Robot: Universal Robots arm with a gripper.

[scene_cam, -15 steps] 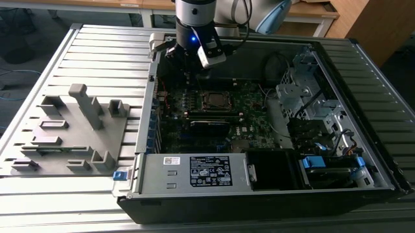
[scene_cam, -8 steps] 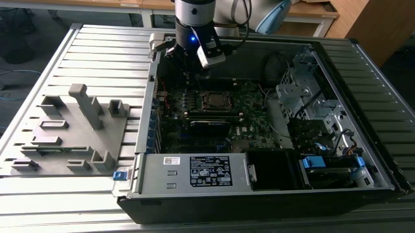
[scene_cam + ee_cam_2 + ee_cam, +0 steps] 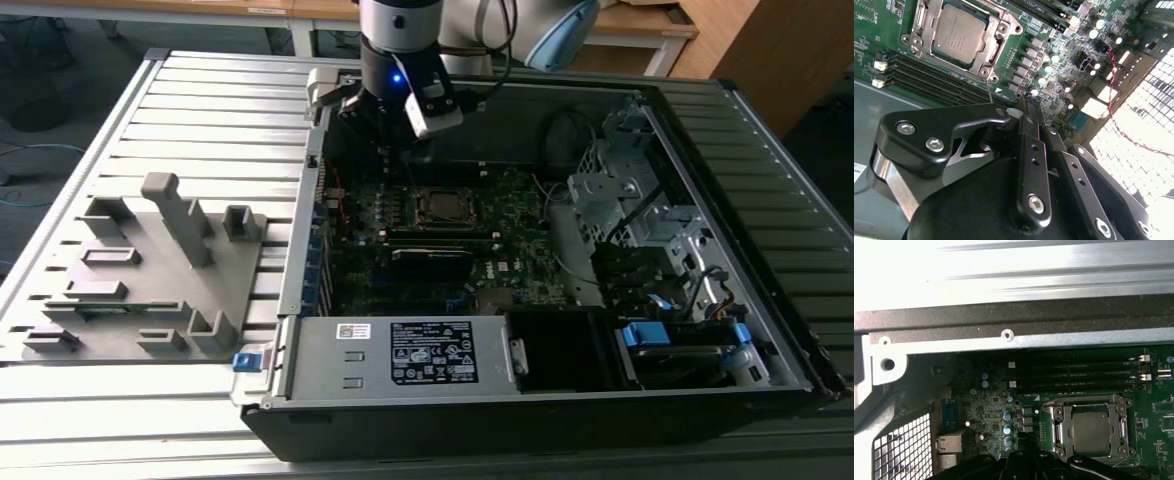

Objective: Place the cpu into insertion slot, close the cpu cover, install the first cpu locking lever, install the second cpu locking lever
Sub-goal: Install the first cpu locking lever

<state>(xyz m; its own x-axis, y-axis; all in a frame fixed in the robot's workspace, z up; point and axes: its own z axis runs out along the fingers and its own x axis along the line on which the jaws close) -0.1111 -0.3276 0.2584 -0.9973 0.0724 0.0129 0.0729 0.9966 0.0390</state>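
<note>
Centre of the exterior view: cpu [image 3: 445, 207] seated in slot [image 3: 418, 210], cover [image 3: 446, 192] down. Gripper [image 3: 400, 150] above it in frame, fingers clenched, empty. I judge first lever in hand; its rod [image 3: 989, 90], second wrist view, needs precise hooking.

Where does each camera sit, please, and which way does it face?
Exterior view: off the arm, looking down into the case; arm and pincer show.
Second wrist view: on the arm, facing the cpu past the pincer.
First wrist view: on the arm, facing the case wall past the pincer.
Both wrist views share the cpu.
</note>
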